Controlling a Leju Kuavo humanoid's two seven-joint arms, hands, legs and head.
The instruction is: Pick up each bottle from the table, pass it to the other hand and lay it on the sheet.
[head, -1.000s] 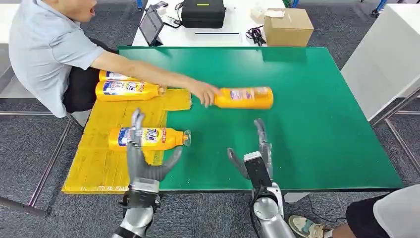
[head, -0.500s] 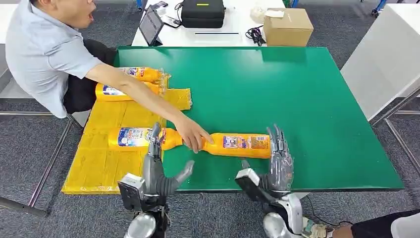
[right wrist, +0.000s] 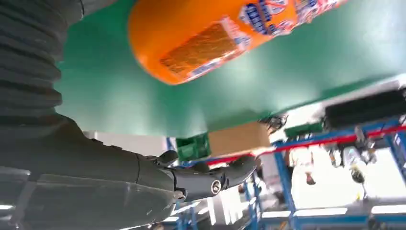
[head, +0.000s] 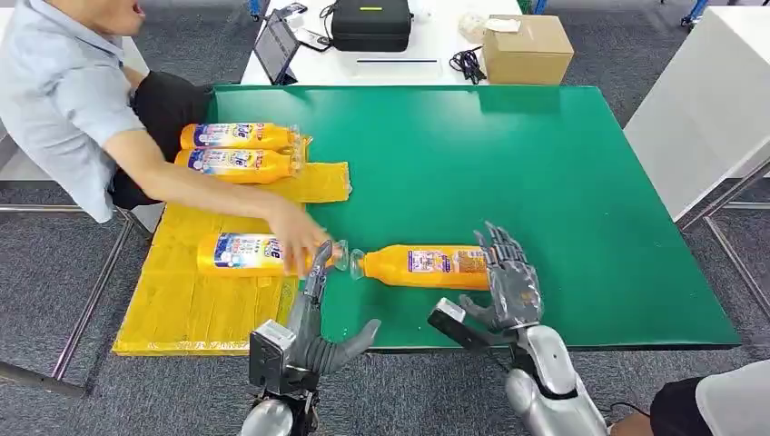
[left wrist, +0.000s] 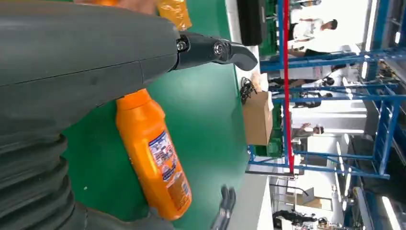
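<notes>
on the green table [head: 563, 163] the right hand [head: 508, 283], open, stands at the base of the orange bottle [head: 427, 266]; it should close around the body, not the slippery neck.

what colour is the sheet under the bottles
Yellow. The sheet shows best in the head view, on the left part of the green table.

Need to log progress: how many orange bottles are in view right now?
4. Two side by side at the yellow sheet's far end, one mid-sheet under the person's hand, one on the green table by the right hand.
</notes>
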